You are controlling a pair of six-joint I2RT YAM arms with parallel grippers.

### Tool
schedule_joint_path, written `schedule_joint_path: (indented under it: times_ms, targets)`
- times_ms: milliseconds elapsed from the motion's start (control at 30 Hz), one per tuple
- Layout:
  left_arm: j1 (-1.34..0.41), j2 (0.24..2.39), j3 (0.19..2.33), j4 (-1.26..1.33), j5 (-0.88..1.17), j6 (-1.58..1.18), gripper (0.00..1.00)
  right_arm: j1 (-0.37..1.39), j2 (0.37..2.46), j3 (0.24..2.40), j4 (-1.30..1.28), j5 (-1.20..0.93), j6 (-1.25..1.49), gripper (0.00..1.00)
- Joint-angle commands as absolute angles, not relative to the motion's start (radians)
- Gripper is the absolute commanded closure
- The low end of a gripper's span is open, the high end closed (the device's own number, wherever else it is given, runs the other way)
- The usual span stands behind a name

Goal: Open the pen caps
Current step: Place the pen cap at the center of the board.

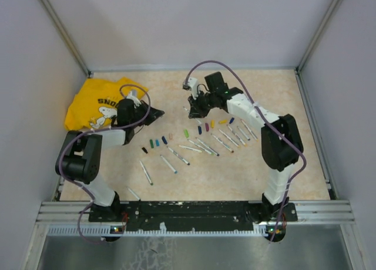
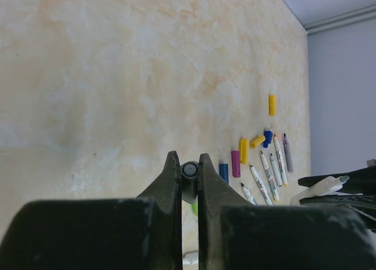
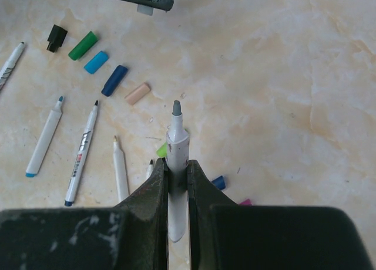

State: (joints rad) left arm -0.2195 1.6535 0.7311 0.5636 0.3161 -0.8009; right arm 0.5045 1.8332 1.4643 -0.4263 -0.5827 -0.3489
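Observation:
My left gripper (image 2: 188, 161) is shut on a small grey pen cap (image 2: 190, 170), held end-on between the fingers. In the right wrist view my right gripper (image 3: 175, 167) is shut on a white pen barrel (image 3: 176, 142), whose grey tip is bare and points away. From above, the left gripper (image 1: 157, 114) and the right gripper (image 1: 190, 110) face each other a short gap apart over the table's middle. Loose pen caps lie in a row: black (image 3: 56, 37), green (image 3: 82, 45), light blue (image 3: 96, 62), dark blue (image 3: 114, 80), peach (image 3: 137, 93). Others lie beyond: yellow (image 2: 272, 104), magenta (image 2: 235, 164).
Several uncapped white pens (image 1: 176, 157) lie scattered on the beige table between the arms, with more (image 1: 229, 138) near the right arm. A yellow printed T-shirt (image 1: 103, 103) lies at the back left. Grey walls enclose the table on three sides.

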Motion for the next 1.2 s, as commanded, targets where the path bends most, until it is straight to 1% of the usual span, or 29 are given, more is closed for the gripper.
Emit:
schedule_joint_path:
  times_ms: [0, 433, 567, 733, 833, 967, 1000, 1067, 1100, 1167]
  targets:
    - [-0.213, 1.710, 0.797, 0.513, 0.319, -0.814, 0.98, 0.540, 1.920, 1.595, -0.472, -0.498, -0.346, 1.00]
    - [-0.214, 1.887, 0.931, 0.478, 0.353, -0.860, 0.95, 0.609, 2.208, 1.899, -0.582, -0.361, -0.321, 1.00]
    - [-0.214, 1.925, 0.992, 0.441, 0.317, -0.870, 0.91, 0.625, 2.277, 1.977, -0.608, -0.343, -0.302, 1.00]
    - [-0.214, 1.960, 1.010, 0.426, 0.259, -0.922, 0.87, 0.636, 2.353, 2.063, -0.631, -0.317, -0.297, 1.00]
    - [-0.214, 1.981, 1.027, 0.400, 0.235, -0.939, 0.80, 0.640, 2.396, 2.122, -0.657, -0.302, -0.303, 1.00]
    - [-0.214, 1.992, 1.034, 0.387, 0.217, -0.951, 0.75, 0.640, 2.423, 2.145, -0.670, -0.287, -0.308, 1.00]
    - [-0.213, 1.992, 1.033, 0.383, 0.209, -0.952, 0.72, 0.640, 2.426, 2.145, -0.671, -0.284, -0.309, 1.00]
    - [-0.214, 1.989, 1.028, 0.382, 0.196, -0.957, 0.71, 0.641, 2.428, 2.144, -0.676, -0.283, -0.313, 1.00]
    - [-0.213, 1.987, 1.024, 0.383, 0.193, -0.959, 0.71, 0.641, 2.428, 2.141, -0.678, -0.284, -0.314, 0.98]
    - [-0.213, 1.986, 1.021, 0.380, 0.186, -0.959, 0.67, 0.641, 2.428, 2.138, -0.682, -0.288, -0.316, 0.96]
